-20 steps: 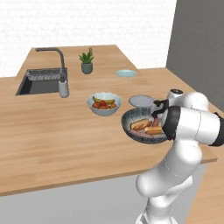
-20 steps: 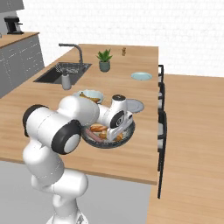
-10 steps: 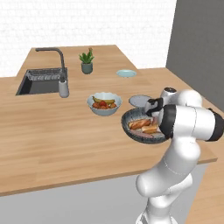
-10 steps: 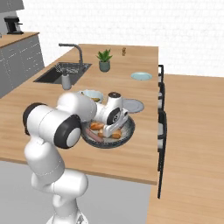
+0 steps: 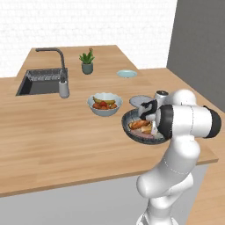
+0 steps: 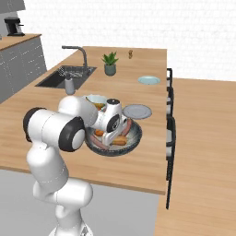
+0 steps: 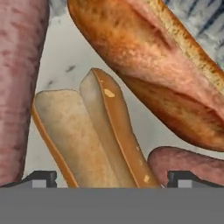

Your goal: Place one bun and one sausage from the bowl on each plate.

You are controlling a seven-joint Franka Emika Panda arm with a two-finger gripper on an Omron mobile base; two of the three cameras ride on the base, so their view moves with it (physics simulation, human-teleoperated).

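Observation:
The dark grey ribbed bowl (image 5: 130, 120) (image 6: 134, 138) sits near the counter's right front edge with buns and sausages in it. My gripper (image 5: 146, 119) (image 6: 110, 136) (image 7: 113, 177) is down inside it and open. A split pale bun (image 7: 87, 135) lies between the two fingertips (image 7: 41, 177); I see no contact. A crusty brown bun (image 7: 153, 74) lies beyond it. One pink sausage (image 7: 22, 78) runs along the left, another sausage (image 7: 188, 164) lies at lower right. The near plate (image 5: 139, 100) (image 6: 137, 111) is just behind the bowl, the far plate (image 5: 126, 74) (image 6: 150, 80) further back.
A pale fruit bowl (image 5: 104, 104) (image 6: 94, 98) stands left of the dark bowl. Further left are the sink (image 5: 39, 81) (image 6: 64, 76) with its tap, a soap bottle (image 5: 64, 88) and a potted plant (image 5: 88, 61) (image 6: 109, 63). Dark chair backs (image 6: 169, 133) line the counter's right edge.
My hand has dropped lower into the dark bowl, closer to the buns. The bowl, plates and fruit bowl have stayed put.

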